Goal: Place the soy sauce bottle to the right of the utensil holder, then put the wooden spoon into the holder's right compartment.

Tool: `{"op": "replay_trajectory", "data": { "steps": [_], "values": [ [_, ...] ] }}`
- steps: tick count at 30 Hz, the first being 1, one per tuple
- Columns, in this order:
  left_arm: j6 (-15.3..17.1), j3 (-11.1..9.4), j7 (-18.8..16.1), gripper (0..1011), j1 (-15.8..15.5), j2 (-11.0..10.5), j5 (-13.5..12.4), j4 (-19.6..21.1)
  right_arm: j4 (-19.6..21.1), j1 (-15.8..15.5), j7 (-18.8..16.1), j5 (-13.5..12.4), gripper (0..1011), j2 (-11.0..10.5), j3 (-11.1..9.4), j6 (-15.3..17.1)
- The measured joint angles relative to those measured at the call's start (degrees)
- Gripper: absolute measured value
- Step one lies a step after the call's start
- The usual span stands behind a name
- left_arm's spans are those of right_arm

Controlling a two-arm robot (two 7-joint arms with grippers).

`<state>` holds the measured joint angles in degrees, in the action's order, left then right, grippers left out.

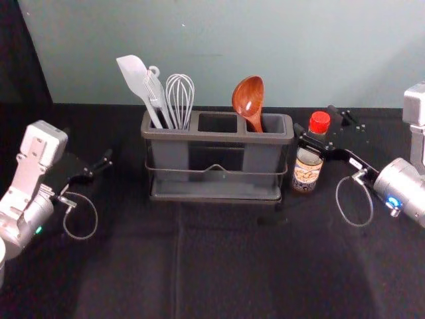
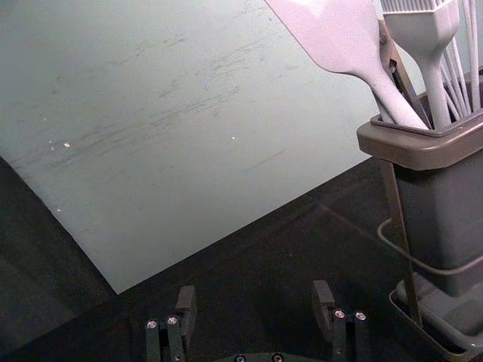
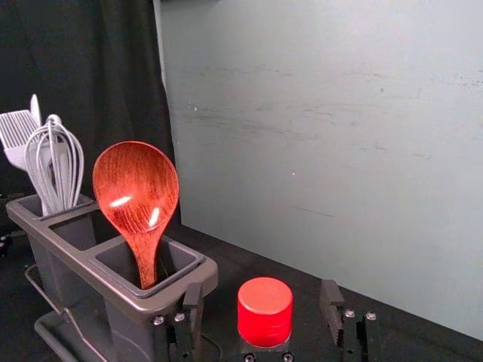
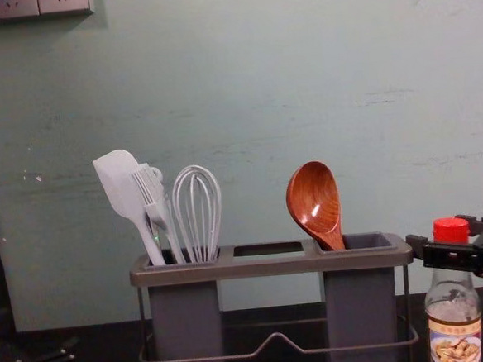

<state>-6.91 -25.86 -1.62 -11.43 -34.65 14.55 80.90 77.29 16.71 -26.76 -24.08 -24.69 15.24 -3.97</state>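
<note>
Straddled by the right gripper (image 3: pixel 262 296), its jaws wide and empty, the soy sauce bottle (image 1: pixel 307 170) could be toppled by sideways withdrawal; the left gripper (image 2: pixel 254 296) is parked at left, open, empty.

**Red cap (image 3: pixel 264 311) sits between parted fingers (image 3: pixel 329 303)**

The right gripper (image 1: pixel 315 118) holds its fingers apart around the cap, with a gap on each side. Near it, the wooden spoon (image 3: pixel 137 188) leans bowl up in the closest end compartment of the utensil holder (image 3: pixel 72 251). A whisk (image 3: pixel 56 166) and pale brush (image 3: pixel 19 132) stand in the far one. Behind are a dark curtain (image 3: pixel 83 60) and grey wall (image 3: pixel 324 136).
</note>
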Motion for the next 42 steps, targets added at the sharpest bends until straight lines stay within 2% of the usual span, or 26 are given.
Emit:
{"op": "replay_trajectory", "data": {
  "steps": [12,23,29,32,42],
  "values": [
    [0.0,0.0,0.0,1005,0.0,0.0,0.0,0.0,1.6,-1.1,0.0,-0.5,1002,-0.3,-0.9,-0.4],
    [0.0,0.0,0.0,1005,0.0,0.0,0.0,0.0,8.1,-4.9,0.4,-2.6,1003,-2.1,-3.4,-0.5],
    [0.0,0.0,0.0,1005,0.0,0.0,0.0,0.0,13.8,-8.8,0.4,-4.6,1003,-3.9,-5.3,-0.3],
    [0.0,0.0,0.0,1005,0.0,0.0,0.0,0.0,17.2,-11.8,0.4,-5.8,1003,-5.3,-6.6,-0.3],
    [0.0,0.0,0.0,1005,0.0,0.0,0.0,0.0,23.5,-19.6,0.2,-8.6,1002,-8.1,-9.7,-0.6]
  ]
}}
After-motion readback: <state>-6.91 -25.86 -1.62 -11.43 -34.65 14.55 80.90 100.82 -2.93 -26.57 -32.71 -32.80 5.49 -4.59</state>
